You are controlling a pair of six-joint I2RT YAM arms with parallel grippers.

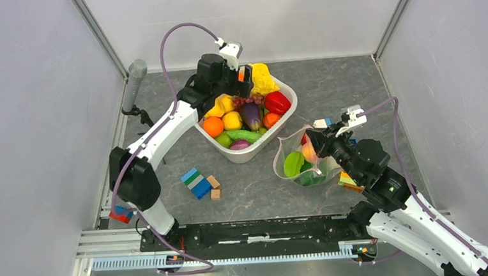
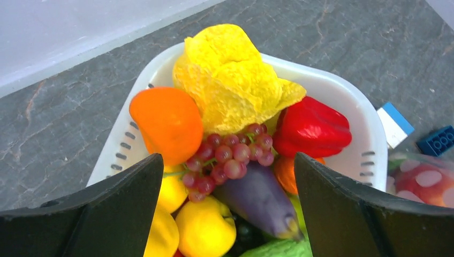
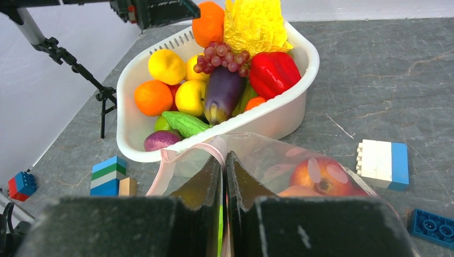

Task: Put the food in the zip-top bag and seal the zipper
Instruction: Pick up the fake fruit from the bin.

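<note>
Right wrist shows right pincer (image 3: 225,160) clenched on crinkly bag's (image 3: 278,155) pink zipper (image 3: 182,151); left pincer (image 2: 227,160) gapes above glossy grapes (image 2: 235,149).

No readable txt, labels, brands or nos. on anything in any view.

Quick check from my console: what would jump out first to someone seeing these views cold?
The white basket at far centre of the top view, heaped with bright toy food, with the left gripper open right above it. To its right, the right gripper is shut on the pink zipper of the zip-top bag, a few pieces already inside.
</note>
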